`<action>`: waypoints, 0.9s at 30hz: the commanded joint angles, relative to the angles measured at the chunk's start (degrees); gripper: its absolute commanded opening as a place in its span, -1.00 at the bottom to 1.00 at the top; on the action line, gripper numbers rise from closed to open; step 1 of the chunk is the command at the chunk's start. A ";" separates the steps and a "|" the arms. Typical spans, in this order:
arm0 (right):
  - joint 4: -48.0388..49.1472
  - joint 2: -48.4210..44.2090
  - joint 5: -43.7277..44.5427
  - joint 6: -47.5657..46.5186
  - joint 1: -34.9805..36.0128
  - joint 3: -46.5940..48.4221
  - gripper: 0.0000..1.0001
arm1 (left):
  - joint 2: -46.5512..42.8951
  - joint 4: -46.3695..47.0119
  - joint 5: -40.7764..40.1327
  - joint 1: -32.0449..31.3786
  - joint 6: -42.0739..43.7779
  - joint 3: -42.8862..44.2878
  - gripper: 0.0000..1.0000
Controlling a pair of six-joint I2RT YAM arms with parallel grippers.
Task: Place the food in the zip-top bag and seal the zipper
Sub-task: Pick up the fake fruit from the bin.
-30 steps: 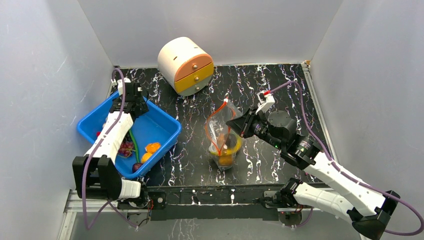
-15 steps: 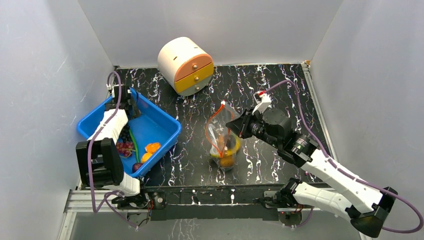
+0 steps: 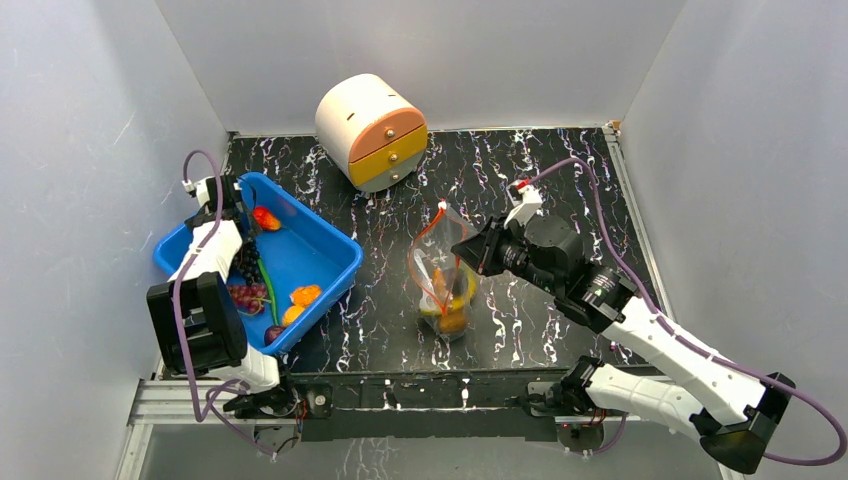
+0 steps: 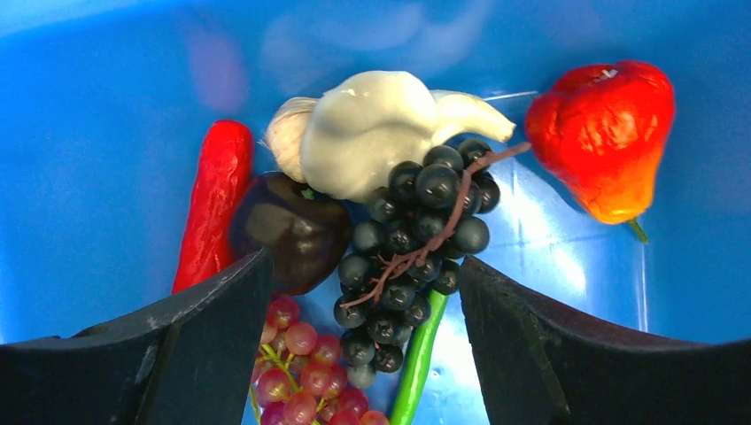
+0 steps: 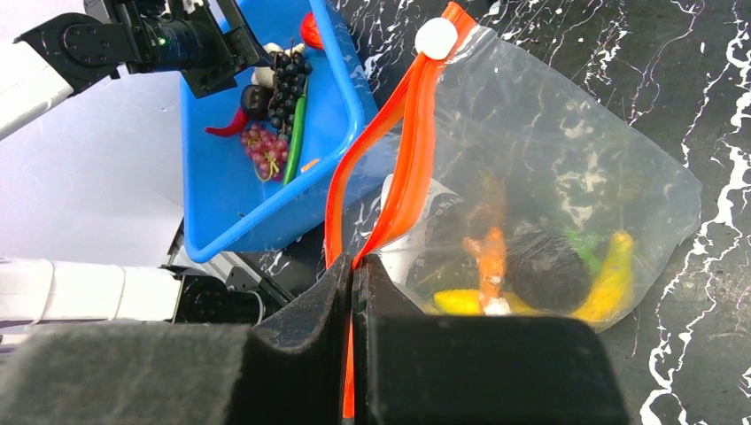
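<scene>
The clear zip-top bag (image 3: 447, 275) stands on the black table. Its red-orange zipper (image 5: 405, 168) gapes open, with a white slider (image 5: 436, 37) at the far end. A yellow banana (image 5: 607, 273), an orange piece and a dark round piece lie inside. My right gripper (image 5: 354, 276) is shut on the zipper strip midway along the right side of the bag's opening, which also shows in the top view (image 3: 468, 250). My left gripper (image 4: 363, 266) is open just above dark purple grapes (image 4: 416, 235), in the bin's left part (image 3: 238, 200). White garlic (image 4: 372, 133), a red chilli (image 4: 212, 199), a red fruit (image 4: 607, 133), a dark plum and pink grapes lie around them.
The blue bin (image 3: 325, 245) stands at the left and holds orange pieces (image 3: 303, 296) near its front. A cream round drawer unit (image 3: 372, 130) stands at the back. White walls close in the table on three sides.
My left arm has swung left over the bin's left side, uncovering a red fruit. My right gripper keeps its hold on the bag and has shifted only slightly.
</scene>
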 commanded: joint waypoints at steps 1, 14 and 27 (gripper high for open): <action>2.58 -2.12 0.46 0.61 0.17 2.39 -1.00 | 0.06 -0.12 0.62 3.31 -2.55 1.31 0.48; 2.25 -2.55 0.92 0.51 0.14 2.41 -1.00 | 3.32 -0.51 -2.44 5.71 -5.55 -0.27 0.52; 2.08 -3.63 1.23 0.56 0.13 1.61 -1.00 | 6.98 -1.75 0.16 6.12 -6.04 0.53 0.36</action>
